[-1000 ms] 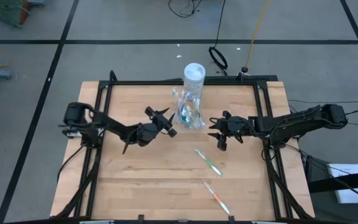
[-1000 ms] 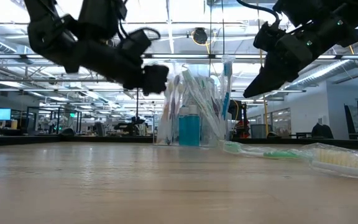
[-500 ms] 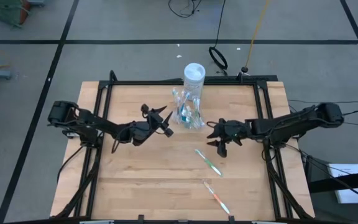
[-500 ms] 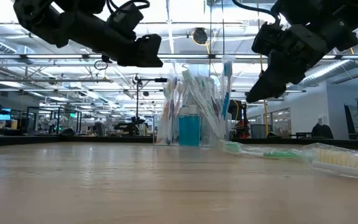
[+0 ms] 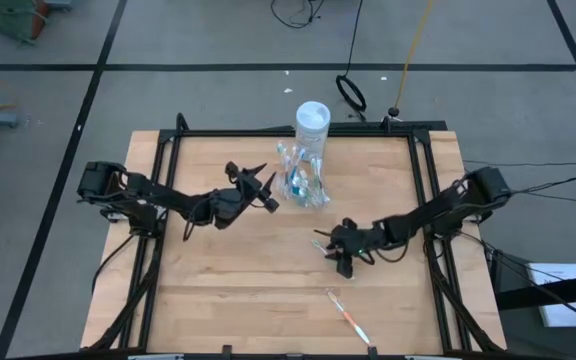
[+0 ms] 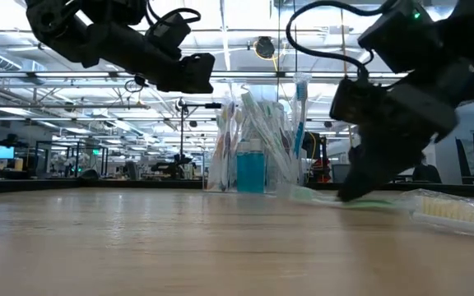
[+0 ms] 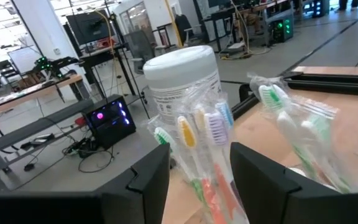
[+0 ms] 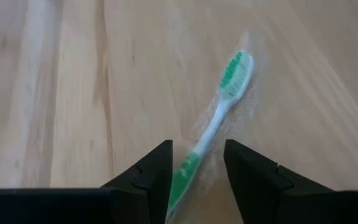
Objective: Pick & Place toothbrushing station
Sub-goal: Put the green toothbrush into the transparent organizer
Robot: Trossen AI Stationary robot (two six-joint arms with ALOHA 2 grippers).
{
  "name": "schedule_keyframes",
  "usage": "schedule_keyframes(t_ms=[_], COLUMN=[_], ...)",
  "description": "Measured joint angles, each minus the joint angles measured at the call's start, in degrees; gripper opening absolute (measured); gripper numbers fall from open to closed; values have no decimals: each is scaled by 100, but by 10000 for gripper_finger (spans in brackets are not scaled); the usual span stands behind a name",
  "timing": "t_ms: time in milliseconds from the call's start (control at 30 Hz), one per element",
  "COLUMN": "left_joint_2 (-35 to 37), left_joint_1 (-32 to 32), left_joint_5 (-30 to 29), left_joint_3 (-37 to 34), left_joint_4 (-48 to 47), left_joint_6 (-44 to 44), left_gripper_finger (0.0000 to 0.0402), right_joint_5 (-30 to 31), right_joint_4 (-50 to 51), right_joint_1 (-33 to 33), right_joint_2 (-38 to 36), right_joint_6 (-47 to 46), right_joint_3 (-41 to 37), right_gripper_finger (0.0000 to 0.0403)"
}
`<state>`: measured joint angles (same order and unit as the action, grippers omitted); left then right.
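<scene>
The clear toothbrush holder (image 5: pixel 304 188) stands on its base at the table's far middle, full of wrapped toothbrushes (image 7: pixel 199 134); it also shows in the low view (image 6: pixel 252 164). My left gripper (image 5: pixel 265 192) hovers open just left of it, above the table (image 6: pixel 194 72), fingers pointing at it (image 7: pixel 201 177). A green toothbrush in clear wrap (image 8: pixel 219 109) lies flat on the table (image 5: pixel 334 258). My right gripper (image 5: pixel 340 252) is open and low over it (image 6: pixel 354 187). Its fingers stand on either side of the handle (image 8: pixel 197 171). I see no touch.
A tall white-capped container (image 5: pixel 312 120) stands just behind the holder at the far edge (image 7: pixel 182 74). A second wrapped toothbrush, red and white (image 5: pixel 349 318), lies near the front right (image 6: pixel 447 210). Bare wood (image 5: pixel 228 290) spreads over the table's near left half.
My right gripper has gone toward the table's near edge and down, from beside the holder to just over the green toothbrush. My left gripper has risen and edged toward the far edge. The holder and both toothbrushes have stayed put.
</scene>
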<state>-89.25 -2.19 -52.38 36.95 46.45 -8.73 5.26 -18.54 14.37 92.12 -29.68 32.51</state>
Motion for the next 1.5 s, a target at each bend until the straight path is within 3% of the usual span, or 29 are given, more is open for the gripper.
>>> schedule_keyframes(t_ms=[233,433,533,667,833,1067,1333,1500], left_joint_2=[0,0,0,0,0,-2,-2,-2], left_joint_1=[217,432,483,490,491,491,491,491], left_joint_5=[383,1220,1300,1314,1316,1376,1387,1388], left_joint_3=[0,0,0,0,2,2,2,2], left_joint_4=[5,14,97,313,657,1122,1129,1133], left_joint_6=[0,0,31,-5,-47,-180,-452,-429], left_gripper_finger=[175,175,175,175,175,175,175,175], right_joint_5=[478,581,549,475,724,2540,4094,4287], right_joint_4=[-595,-610,-710,-1426,-2858,-4596,-5194,-5138], right_joint_1=[42,142,235,366,472,461,365,-552], right_joint_2=[466,517,521,552,219,-490,-1413,-1487], right_joint_6=[-81,-152,-152,-66,931,2687,5709,5900], right_joint_3=[2,-2,-9,-42,-23,-22,-22,-22], right_gripper_finger=[130,51,14,21,6,0,0,0])
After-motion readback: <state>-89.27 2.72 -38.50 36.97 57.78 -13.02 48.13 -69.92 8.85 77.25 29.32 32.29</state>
